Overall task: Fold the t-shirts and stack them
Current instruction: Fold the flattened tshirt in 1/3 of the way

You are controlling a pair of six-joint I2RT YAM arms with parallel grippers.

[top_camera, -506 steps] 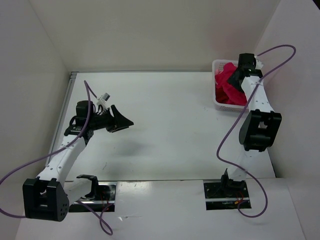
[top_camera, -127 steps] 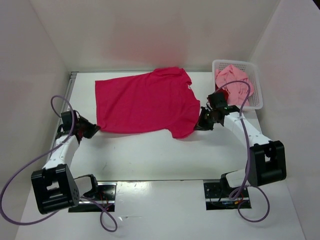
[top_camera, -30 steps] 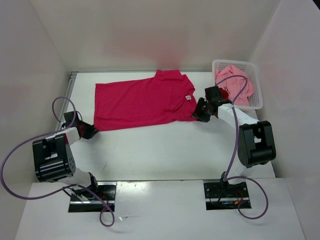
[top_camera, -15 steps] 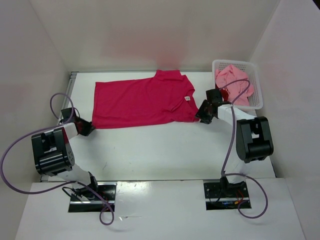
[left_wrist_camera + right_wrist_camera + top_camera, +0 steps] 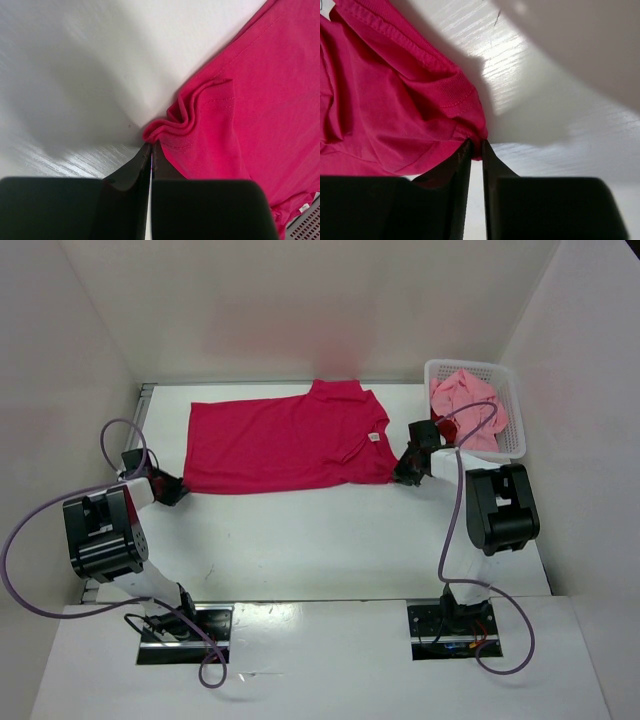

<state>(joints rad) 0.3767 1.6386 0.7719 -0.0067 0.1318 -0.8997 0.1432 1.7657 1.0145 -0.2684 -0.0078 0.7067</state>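
The bright magenta-red cloth t-shirt lies spread out flat on the far half of the white table. One short sleeve points to the back wall. My left gripper is down low at the near left corner of this shirt. Its two black fingers are pressed tight together, and they pinch the very edge of the cloth. The cloth is bunched into small soft folds right at the tips. My right gripper is down low at the near right corner of the same shirt. Its fingers are close together, with only a thin slit between them, and they nip the stitched edge of the cloth there. Both my arms reach out sideways, low over the table, one at each end of the shirt. Just beside my right arm, in the far right corner, stands the white plastic mesh basket. A light salmon pink cloth shirt lies crumpled inside it.
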